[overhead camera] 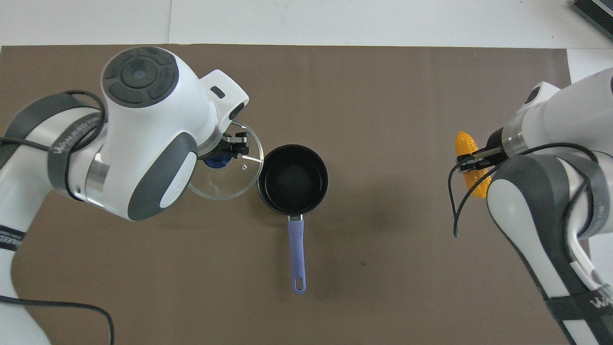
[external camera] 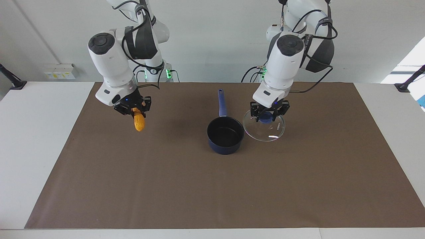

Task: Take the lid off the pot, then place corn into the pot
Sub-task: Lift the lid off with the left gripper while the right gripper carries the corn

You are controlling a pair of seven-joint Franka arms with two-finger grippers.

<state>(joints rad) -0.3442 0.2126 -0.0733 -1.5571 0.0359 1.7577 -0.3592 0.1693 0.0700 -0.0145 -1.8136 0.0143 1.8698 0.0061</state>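
The pot [external camera: 225, 134] stands open on the brown mat, its black inside bare and its long blue handle [external camera: 221, 103] pointing toward the robots; it also shows in the overhead view [overhead camera: 293, 179]. My left gripper [external camera: 268, 114] is shut on the blue knob of the glass lid [external camera: 265, 131] and holds it slightly tilted, high over the mat beside the pot, toward the left arm's end. In the overhead view the lid [overhead camera: 230, 179] sits under my left gripper [overhead camera: 225, 153]. My right gripper [external camera: 134, 111] is shut on the corn [external camera: 138, 122] and holds it in the air over the mat toward the right arm's end; the corn [overhead camera: 465, 143] hangs from that gripper [overhead camera: 474, 160].
The brown mat [external camera: 212, 186] covers most of the white table [external camera: 33, 132]. Black clamp mounts [external camera: 13, 83] stand at the table's corners nearest the robots. A white socket box [external camera: 59, 71] is on the wall.
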